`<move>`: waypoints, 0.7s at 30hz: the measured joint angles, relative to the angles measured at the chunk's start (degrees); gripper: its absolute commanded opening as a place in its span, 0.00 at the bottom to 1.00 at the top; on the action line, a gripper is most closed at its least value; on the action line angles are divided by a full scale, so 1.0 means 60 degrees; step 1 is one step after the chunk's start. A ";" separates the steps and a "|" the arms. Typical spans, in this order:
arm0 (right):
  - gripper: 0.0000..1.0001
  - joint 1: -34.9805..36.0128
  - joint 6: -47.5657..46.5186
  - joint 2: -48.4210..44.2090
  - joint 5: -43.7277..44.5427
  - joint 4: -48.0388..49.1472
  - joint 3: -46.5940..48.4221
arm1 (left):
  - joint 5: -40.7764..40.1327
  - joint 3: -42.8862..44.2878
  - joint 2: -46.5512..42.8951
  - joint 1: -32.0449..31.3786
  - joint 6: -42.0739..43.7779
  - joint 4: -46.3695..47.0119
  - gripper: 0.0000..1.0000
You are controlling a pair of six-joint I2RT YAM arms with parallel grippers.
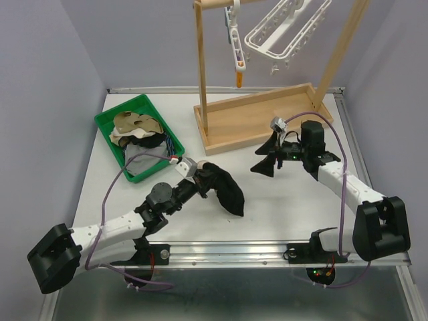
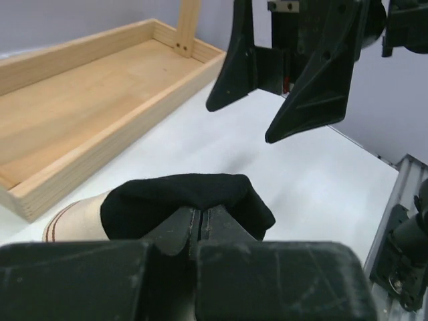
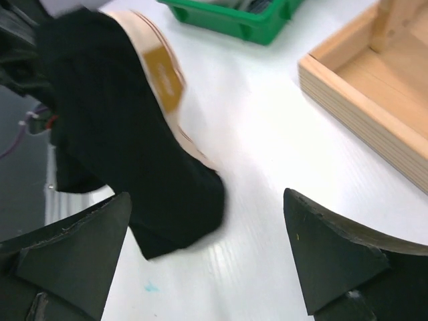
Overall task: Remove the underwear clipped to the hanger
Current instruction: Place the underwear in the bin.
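Note:
A black underwear (image 1: 226, 192) with a tan waistband hangs in the air above the white table, held by one end. My left gripper (image 1: 202, 176) is shut on that bunched end, and the left wrist view shows the black cloth (image 2: 187, 199) pinched between the closed jaws of the left gripper (image 2: 200, 215). My right gripper (image 1: 267, 162) hovers to the right of it, open and holding nothing. In the right wrist view the garment (image 3: 127, 140) lies ahead and left of the wide-apart fingertips (image 3: 334, 257). The white clip hanger (image 1: 284, 30) hangs from the wooden stand at the back.
A green bin (image 1: 105, 124) at the back left holds tan (image 1: 137, 125), navy striped (image 1: 168, 144) and grey (image 1: 144, 160) garments. The wooden stand's tray base (image 1: 261, 117) sits behind the grippers, with its uprights rising at both ends. A metal rail runs along the table's near edge.

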 measured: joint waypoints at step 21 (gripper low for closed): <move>1.00 -0.0572 -0.0914 -0.0076 0.5067 -0.1475 0.0594 | -0.6011 0.1016 -0.4575 0.0900 0.0142 -0.4747 0.00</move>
